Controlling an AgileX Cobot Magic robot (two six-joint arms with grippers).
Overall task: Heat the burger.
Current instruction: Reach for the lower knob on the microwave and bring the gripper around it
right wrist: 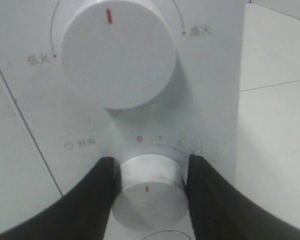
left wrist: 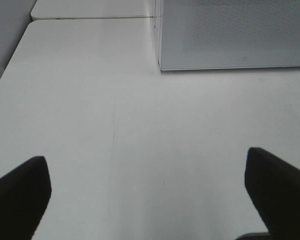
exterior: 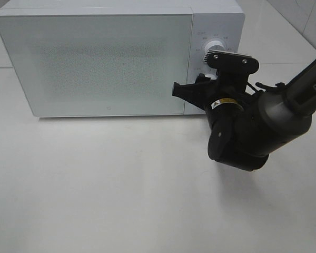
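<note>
Showing the white surface (exterior: 121, 211) that carries everything, we find at its far side the white microwave (exterior: 221, 16), whose frosted door (exterior: 105, 63) stands closed and hides the cavity. The burger appears in none of the three views. We judge that it most likely sits behind that door, though we cannot confirm this. The dark right arm (exterior: 274, 116) reaches in to the control panel beside the door. The left hand (left wrist: 145, 167) hangs over bare surface in front of the microwave's near corner, its fingers spread wide and holding nothing. The right hand (right wrist: 150, 172) is pressed onto the lower of two dials, one finger against each side of it. Above sits the larger power knob (right wrist: 117, 52), untouched. The pinched dial is the smaller timer knob (right wrist: 150, 197), and its red mark (right wrist: 146, 188) lies near the 0 of the scale, so we judge that the timer has yet to be wound. As to handling, we expect a burger to be light, soft and loosely layered, with a glossy bun that may slip. We would take it across the bun's widest part with gentle pressure and keep it level, since a hard squeeze would crush it or shear the layers apart.
</note>
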